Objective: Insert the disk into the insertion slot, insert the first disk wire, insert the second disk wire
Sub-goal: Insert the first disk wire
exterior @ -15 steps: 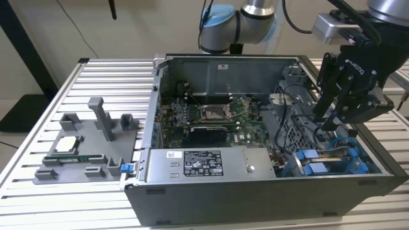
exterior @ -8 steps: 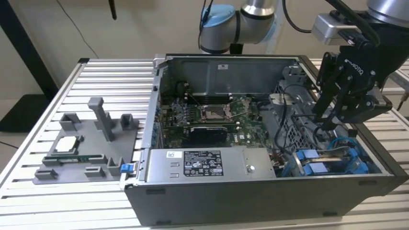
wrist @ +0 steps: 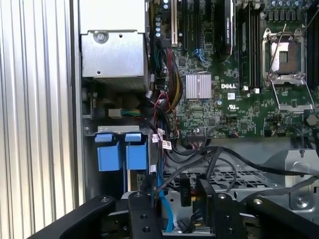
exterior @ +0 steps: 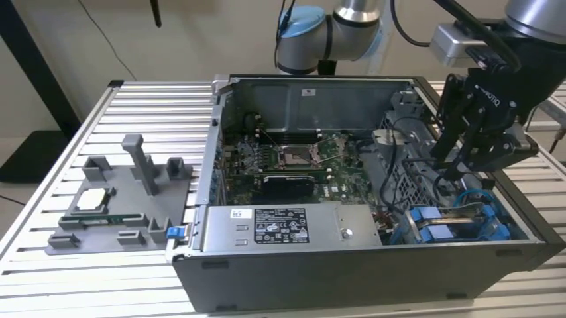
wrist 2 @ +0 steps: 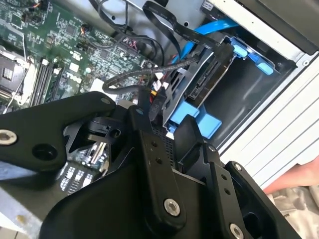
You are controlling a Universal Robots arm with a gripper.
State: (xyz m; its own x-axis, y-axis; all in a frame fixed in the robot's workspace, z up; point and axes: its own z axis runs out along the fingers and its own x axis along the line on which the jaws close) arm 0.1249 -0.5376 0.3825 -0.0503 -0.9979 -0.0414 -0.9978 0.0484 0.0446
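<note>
Disk [wrist 2: 202, 82]: seated on edge in the insertion slot [wrist 2: 249, 94], right of centre in the second wrist view, long edge running diagonally from frame centre toward upper right, port end judged to face up toward the camera. Claw [exterior: 454, 172]: poised over the drive cage at right of the exterior view, close above the black wires [wrist 2: 127, 74]; released. Expect snagging of the loose wire loops or the blue cable [wrist 2: 214, 25] on the claw, or a skewed plug straining the port, given tight clearance and tangled routing.
</note>
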